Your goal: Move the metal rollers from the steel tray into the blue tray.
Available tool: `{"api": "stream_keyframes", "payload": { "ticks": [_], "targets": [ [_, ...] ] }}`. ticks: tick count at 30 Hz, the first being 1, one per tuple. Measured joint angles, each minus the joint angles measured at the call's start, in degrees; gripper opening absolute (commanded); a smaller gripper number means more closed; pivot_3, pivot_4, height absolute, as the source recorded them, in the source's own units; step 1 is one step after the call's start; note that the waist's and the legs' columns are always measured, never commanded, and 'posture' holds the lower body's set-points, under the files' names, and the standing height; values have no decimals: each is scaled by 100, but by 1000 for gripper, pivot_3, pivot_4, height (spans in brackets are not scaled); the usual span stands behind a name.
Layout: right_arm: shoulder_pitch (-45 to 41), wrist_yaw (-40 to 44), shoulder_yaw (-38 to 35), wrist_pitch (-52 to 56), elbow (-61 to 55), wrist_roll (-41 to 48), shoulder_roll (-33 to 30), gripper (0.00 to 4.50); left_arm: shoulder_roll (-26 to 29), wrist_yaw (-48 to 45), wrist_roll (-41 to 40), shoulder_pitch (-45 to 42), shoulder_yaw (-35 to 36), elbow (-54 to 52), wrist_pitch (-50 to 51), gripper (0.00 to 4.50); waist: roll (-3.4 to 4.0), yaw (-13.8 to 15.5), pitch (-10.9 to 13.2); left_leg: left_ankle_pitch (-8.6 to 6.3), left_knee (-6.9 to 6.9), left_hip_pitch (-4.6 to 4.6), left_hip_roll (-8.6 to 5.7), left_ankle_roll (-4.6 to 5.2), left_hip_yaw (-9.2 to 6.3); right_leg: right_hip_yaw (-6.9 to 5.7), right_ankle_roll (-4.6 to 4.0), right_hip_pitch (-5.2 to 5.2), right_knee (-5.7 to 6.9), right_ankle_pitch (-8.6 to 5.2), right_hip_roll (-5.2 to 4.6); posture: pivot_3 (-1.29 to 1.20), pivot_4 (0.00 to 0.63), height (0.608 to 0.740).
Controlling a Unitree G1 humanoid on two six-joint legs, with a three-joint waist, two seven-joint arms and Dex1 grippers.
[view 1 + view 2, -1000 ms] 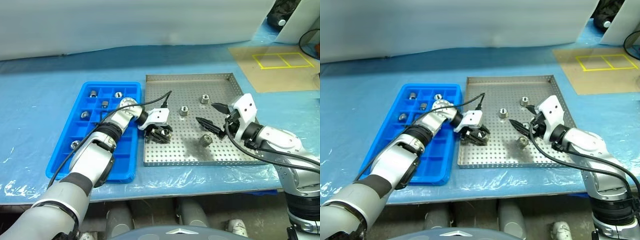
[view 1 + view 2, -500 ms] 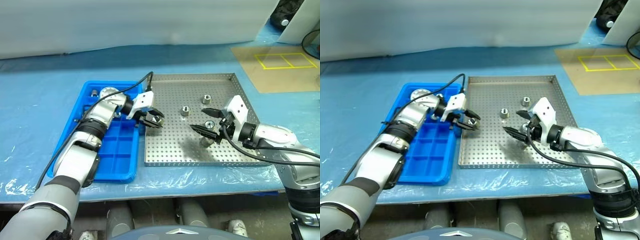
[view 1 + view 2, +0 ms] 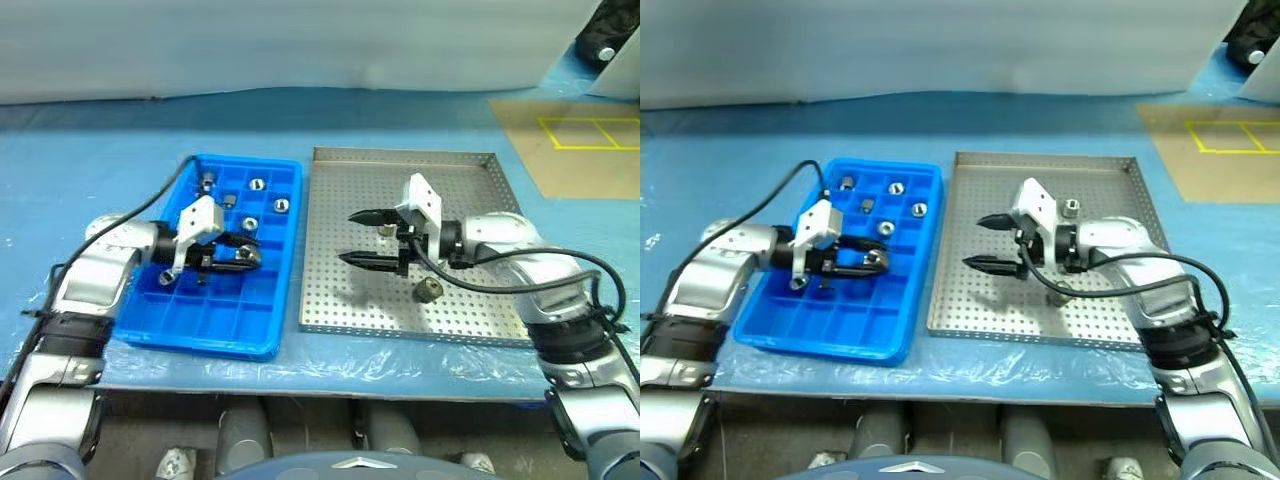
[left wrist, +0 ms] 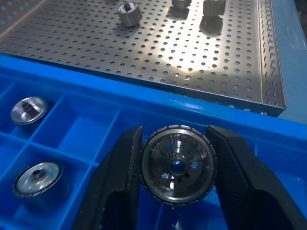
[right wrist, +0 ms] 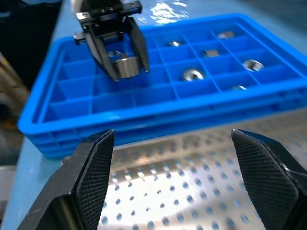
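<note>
Left tool (image 4: 176, 165) carried roller (image 4: 176, 164) over blue tray (image 3: 283, 330)

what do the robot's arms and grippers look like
Both arms are rounded silver-grey metal segments joined by black bands, each with a loose black cable. Each wrist carries a white block. The left gripper and right gripper each have two black pointed fingers with cross-hatched textured pads.

You get bright, even overhead light; glare streaks the steel tray (image 4: 192, 52) (strongest in the left wrist view), with soft shadows and little blur.
</note>
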Motion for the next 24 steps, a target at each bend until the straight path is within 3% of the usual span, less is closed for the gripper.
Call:
{"api": "stream_keyframes", "payload": {
  "ticks": [8,16,24],
  "targets": [
    [-644,763,552,-524,971,-269,454,4016,455,576,-625,1116,900,-1109,429,1726,-1,248,-1,0,-1,-1,1,-1,-1,-3,-2,-2,1,-2,-1,186,150,740],
    [-966,1052,755,-1014,1688,-583,937,4016,534,1131,-719,2316,1194,-1600,572,1726,-4,401,0,4,-10,-6,6,-7,-8,-15,-7,-5,5,-5,-1,222,150,740],
    [-983,1122,794,-1222,1889,-770,1064,4016,97,1974,-558,1935,1103,-1143,352,1726,-10,476,-3,7,-5,-9,2,-10,-12,-15,-7,-4,12,-4,-1,207,150,740]
  ]
}}
